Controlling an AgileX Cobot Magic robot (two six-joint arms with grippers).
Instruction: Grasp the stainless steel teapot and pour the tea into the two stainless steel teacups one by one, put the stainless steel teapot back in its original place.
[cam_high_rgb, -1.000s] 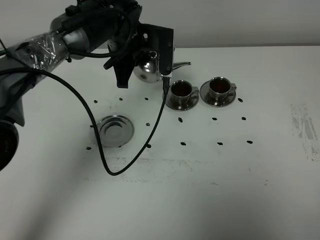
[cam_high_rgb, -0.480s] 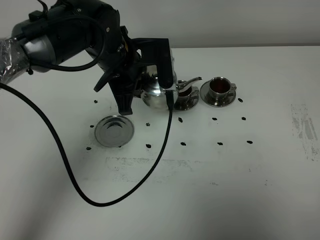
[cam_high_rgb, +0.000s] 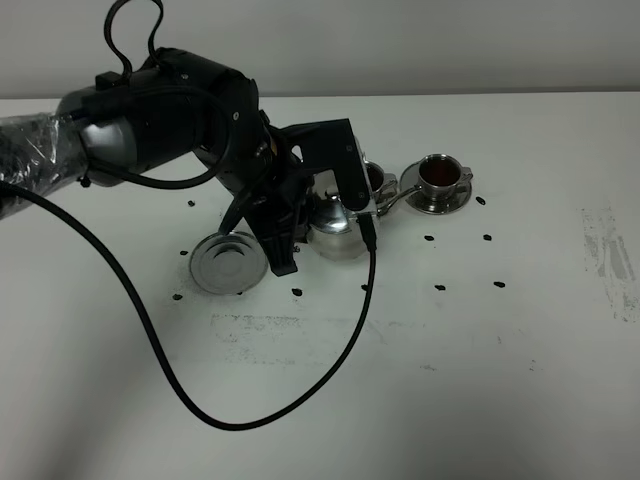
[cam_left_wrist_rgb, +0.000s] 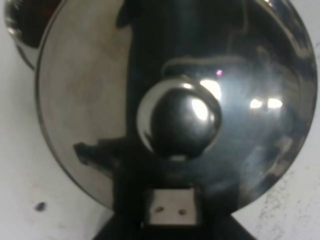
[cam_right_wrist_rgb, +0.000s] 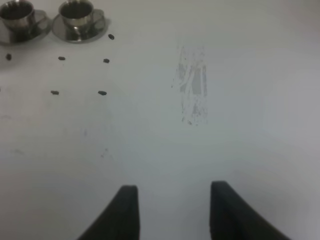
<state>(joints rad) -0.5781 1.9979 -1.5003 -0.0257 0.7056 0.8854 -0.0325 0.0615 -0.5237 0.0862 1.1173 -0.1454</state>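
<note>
My left gripper (cam_high_rgb: 325, 200) is shut on the loop handle of the stainless steel teapot (cam_high_rgb: 337, 228), which is upright just right of the flat steel disc (cam_high_rgb: 229, 262). The spout (cam_high_rgb: 397, 199) points right toward the cups. Its lid and knob (cam_left_wrist_rgb: 182, 120) fill the left wrist view. One stainless steel teacup (cam_high_rgb: 440, 175) stands on its saucer with dark tea inside. The other teacup (cam_high_rgb: 378, 178) is partly hidden behind the gripper. Both cups (cam_right_wrist_rgb: 17, 15) (cam_right_wrist_rgb: 77, 14) also show far off in the right wrist view. My right gripper (cam_right_wrist_rgb: 172, 200) is open over bare table, out of the high view.
A black cable (cam_high_rgb: 250, 415) loops from the left arm across the white table (cam_high_rgb: 520, 350). Small dark marks (cam_high_rgb: 440, 287) dot the table around the cups and disc. A scuffed patch (cam_high_rgb: 610, 255) lies at the right.
The left arm has carried the teapot from behind the cups forward and slightly rightward, lowering it close to the disc. The right gripper has not moved.
</note>
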